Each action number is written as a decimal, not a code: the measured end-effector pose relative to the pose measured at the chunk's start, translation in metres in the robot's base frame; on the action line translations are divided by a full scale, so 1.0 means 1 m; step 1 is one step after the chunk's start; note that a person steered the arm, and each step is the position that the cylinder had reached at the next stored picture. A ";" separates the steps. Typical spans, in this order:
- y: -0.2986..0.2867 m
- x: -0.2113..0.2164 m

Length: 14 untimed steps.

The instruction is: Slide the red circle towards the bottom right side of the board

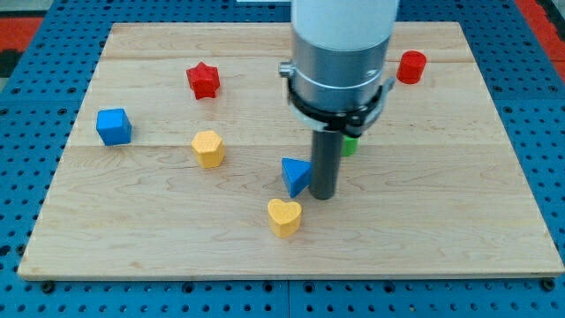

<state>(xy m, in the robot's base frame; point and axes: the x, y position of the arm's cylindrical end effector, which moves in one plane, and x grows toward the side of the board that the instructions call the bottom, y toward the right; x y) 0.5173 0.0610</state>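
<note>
The red circle (410, 67) stands near the board's (494, 221) top right corner, upright and alone, with bare wood below it all the way down the view's right side. Nothing touches it.

My tip (324, 195) rests well apart from it, near the board's middle, to the lower left of the circle. The tip sits just beside the blue triangle (296, 176), on that block's right; I cannot tell whether they touch. A green block (350, 146) peeks out behind the rod, its shape mostly hidden. A yellow heart (284, 216) lies just below and left of the tip.

There are no jaws on this arm, only the rod, so nothing is open, closed or gripped.

Further out, a yellow block (208, 148) sits left of centre, a red star (203, 80) lies towards the top left, and a blue cube (114, 126) lies near the left edge. The board rests on a blue pegboard counter (547, 159).

As I judge it, the push has not begun: this is the approach step. The next move calls for carrying the tip up and right, skirting the green block, to reach the circle's upper left side. From there a push down and slightly right should send it towards the bottom right. An off-centre contact could let the round block slip aside.
</note>
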 end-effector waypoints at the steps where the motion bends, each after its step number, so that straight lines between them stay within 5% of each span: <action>1: 0.094 0.000; 2: 0.183 -0.050; 3: 0.214 -0.147; 4: 0.243 -0.233; 5: 0.211 -0.295; 7: 0.114 -0.217; 9: 0.110 -0.204; 10: 0.110 -0.153; 12: 0.106 -0.176; 14: 0.096 -0.114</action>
<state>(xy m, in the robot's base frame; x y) 0.4030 0.1571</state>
